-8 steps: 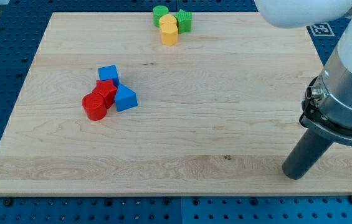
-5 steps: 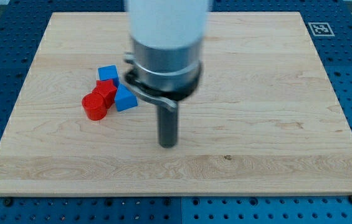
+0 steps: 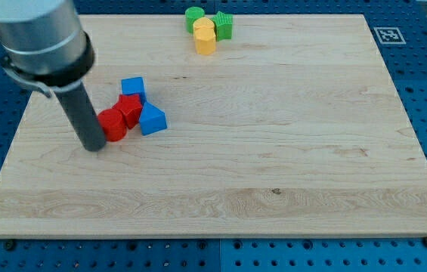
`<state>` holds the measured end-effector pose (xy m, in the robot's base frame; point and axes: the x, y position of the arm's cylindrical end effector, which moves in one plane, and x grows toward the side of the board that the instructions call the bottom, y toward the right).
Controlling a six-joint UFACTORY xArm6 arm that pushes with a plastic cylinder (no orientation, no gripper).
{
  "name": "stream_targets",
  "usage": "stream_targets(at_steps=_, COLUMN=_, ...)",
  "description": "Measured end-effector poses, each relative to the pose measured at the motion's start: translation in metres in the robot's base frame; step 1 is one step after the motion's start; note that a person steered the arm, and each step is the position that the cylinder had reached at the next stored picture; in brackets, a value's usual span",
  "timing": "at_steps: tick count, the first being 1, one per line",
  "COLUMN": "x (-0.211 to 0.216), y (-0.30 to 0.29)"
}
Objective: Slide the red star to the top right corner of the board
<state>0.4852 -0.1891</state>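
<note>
At view's left, tip point(image 3: 94, 146) touched red cylinder point(image 3: 112, 125) beside red star point(image 3: 129, 108); no hand fitted, nothing held; needed pushing rightward-up, avoiding blue blocks.

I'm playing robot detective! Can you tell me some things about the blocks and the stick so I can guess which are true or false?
1. My tip is at the view's left of the red cylinder. True.
2. The red star sits in the board's top right corner. False: it is on the left half, between the blue cube and the blue triangle.
3. The yellow block is near the view's top edge. True.
4. The green blocks are beside the red cylinder. False: they flank the yellow block.
</note>
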Motion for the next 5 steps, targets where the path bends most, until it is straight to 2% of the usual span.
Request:
stream_targets(at_steps=2, x=-0.036, y=-0.006)
stream_targets(at_steps=3, x=-0.045, y=0.021)
stream_targets(at_steps=5, x=-0.036, y=0.138)
